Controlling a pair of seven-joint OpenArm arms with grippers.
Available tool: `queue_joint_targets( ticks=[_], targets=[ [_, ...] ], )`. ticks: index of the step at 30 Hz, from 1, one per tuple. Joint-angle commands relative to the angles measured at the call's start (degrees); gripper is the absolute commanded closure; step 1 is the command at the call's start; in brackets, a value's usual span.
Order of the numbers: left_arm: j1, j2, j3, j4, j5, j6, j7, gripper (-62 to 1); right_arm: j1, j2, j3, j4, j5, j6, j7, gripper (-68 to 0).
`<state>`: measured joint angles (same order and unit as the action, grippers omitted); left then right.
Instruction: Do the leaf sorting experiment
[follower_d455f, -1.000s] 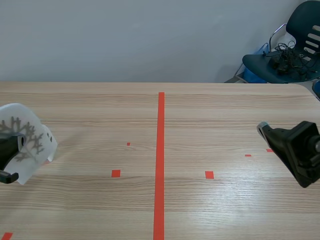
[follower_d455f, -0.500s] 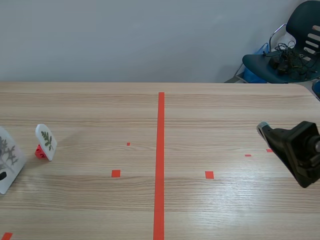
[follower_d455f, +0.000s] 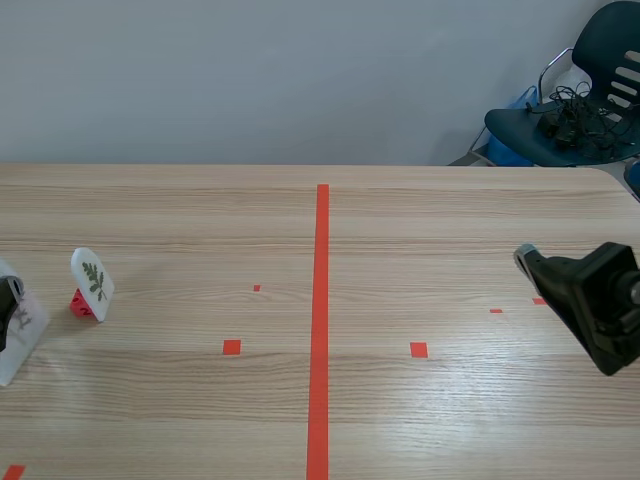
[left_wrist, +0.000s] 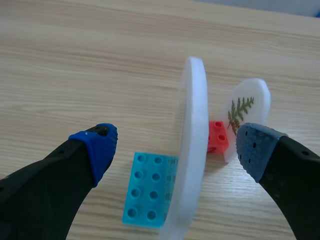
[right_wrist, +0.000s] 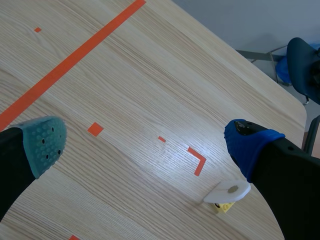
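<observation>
A light wooden table (follower_d455f: 450, 230) carries an orange-red tape line down its middle, with small tape squares on either side. Behind it is a plain pale wall (follower_d455f: 250, 80). Past the far right corner stands a dark blue chair (follower_d455f: 545, 135) with tangled black cables (follower_d455f: 566, 108) on its seat.

We see the table (follower_d455f: 450, 220) under bright, even, diffuse light, and the wall (follower_d455f: 250, 80) behind it is lit just as flatly. In the right wrist view a pale sheen of glare lies on the wood just ahead of the right gripper (right_wrist: 146, 144). Shadows are faint and soft-edged, as around the white disc (left_wrist: 192, 150) within the left gripper (left_wrist: 176, 149).
</observation>
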<state>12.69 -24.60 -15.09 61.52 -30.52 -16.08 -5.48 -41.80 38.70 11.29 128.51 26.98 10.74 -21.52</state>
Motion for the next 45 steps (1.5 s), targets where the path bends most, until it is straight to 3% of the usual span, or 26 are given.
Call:
queue_joint_targets(
  ticks=[1, 3, 6, 10, 15, 21, 26, 28, 31, 35, 42, 45],
  targets=[
    [-0.3, -2.5, -1.5, 3.5, -0.2, -0.2, -0.9, -52.3, 0.0, 0.0, 0.4, 1.2, 0.0, -0.2, 0.7, -67.9],
    [-0.2, -4.3, -3.4, 6.4, -0.6, -0.8, 0.2, -54.7, 0.0, 0.0, 0.4, 1.2, 0.0, -0.2, 0.7, -67.9],
    [0.5, -7.6, -7.2, 12.1, -5.2, -7.0, 4.9, -62.3, 0.0, 0.0, 0.4, 1.2, 0.0, -0.2, 0.7, -67.9],
    [3.0, -11.3, -12.1, 20.6, -10.2, -17.6, 9.9, -62.3, 0.0, 0.0, 0.4, 1.2, 0.0, -0.2, 0.6, -67.9],
    [9.9, -12.5, -13.3, 30.8, -14.4, -23.4, 16.8, -62.3, -0.2, 0.0, 2.4, 2.4, 0.0, -0.7, -0.2, -67.9],
    [21.2, -8.0, -13.0, 40.1, -17.8, -23.8, 19.1, -62.3, -0.3, 0.0, 6.7, 2.9, 0.0, -2.7, -1.6, -67.9],
    [26.5, -4.1, -12.9, 45.2, -17.9, -23.8, 19.1, -62.3, -0.3, 0.0, 6.7, 2.9, 0.7, -2.8, -1.0, -67.9],
    [27.7, -3.5, -12.8, 46.6, -17.9, -23.8, 19.6, -62.3, -0.1, 0.0, 6.7, 2.9, 4.5, -2.9, -1.0, -67.9],
    [29.5, -2.6, -12.6, 48.5, -17.7, -23.8, 21.8, -62.3, -0.7, -0.3, 6.8, 2.9, 10.8, -5.4, -0.3, -67.9],
    [31.6, -1.9, -12.6, 50.5, -17.7, -23.8, 22.1, -62.3, -5.0, -1.5, 9.4, 2.9, 11.5, -11.5, 5.0, -67.9],
    [32.0, -1.8, -12.6, 52.3, -16.2, -23.7, 22.1, -62.3, -11.6, -2.6, 12.8, 2.9, 11.5, -11.2, 14.0, -67.9],
    [32.0, -1.8, -12.6, 52.3, -16.1, -23.3, 21.6, -62.3, -12.7, -3.0, 12.8, 2.4, 10.8, -11.1, 15.6, -67.9]
  ],
)
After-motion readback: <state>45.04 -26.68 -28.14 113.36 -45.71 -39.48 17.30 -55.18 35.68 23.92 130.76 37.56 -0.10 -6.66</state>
